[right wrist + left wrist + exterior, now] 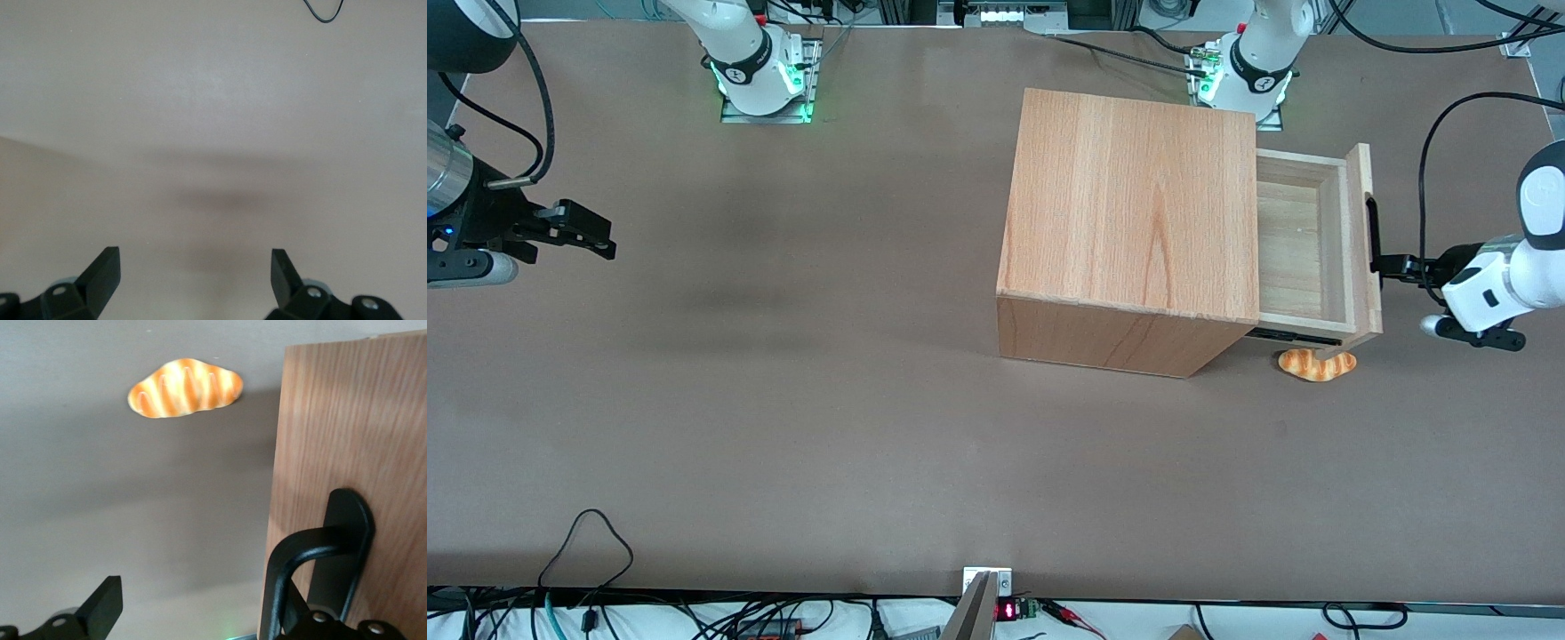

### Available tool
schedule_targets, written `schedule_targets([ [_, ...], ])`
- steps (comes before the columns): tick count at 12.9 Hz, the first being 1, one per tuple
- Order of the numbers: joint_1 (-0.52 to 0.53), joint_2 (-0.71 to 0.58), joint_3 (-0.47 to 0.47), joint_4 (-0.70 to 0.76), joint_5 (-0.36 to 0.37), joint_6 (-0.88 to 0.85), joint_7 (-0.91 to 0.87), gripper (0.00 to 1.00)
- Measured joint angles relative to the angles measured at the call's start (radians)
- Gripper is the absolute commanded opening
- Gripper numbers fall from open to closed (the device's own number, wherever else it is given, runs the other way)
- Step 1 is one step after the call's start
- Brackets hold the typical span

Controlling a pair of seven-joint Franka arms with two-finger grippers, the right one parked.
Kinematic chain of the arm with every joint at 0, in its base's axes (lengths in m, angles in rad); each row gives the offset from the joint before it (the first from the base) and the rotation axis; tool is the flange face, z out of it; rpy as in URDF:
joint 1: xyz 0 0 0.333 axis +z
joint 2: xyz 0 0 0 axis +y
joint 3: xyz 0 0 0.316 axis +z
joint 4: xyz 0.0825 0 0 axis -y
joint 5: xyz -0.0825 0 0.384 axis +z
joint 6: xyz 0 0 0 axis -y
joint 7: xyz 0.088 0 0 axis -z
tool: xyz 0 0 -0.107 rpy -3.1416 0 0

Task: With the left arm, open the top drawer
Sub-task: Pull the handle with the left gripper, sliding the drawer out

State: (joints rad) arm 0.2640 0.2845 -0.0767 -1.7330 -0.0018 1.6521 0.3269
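Top drawer [1303,244] is slid partway out of the beech cabinet [1129,218], which sits near the edge of the table [783,400] where the arm bases are bolted, toward the working arm's end. You can see the pale plank floor inside and a black rail under it. It looks like a light, stiff wooden tray on metal runners, so I'd guess it glides easily with a straight pull. The only sensible place to grab is the slim black handle [320,567] on the flat front (the wood face gives nothing to pinch). The left arm's gripper [1392,265] is right at that handle. Fingers are spread wide in the wrist view: one fingertip [103,603] hangs over bare table, the other sits by the handle, not pinching it. A croissant-looking bread toy [1317,364] lies on the table just beside the drawer's front corner.
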Motion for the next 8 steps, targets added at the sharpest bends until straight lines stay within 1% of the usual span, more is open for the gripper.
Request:
schedule_targets([
  [8, 0.064, 0.001, 0.003, 0.004, 0.019, 0.039, 0.011, 1.0],
])
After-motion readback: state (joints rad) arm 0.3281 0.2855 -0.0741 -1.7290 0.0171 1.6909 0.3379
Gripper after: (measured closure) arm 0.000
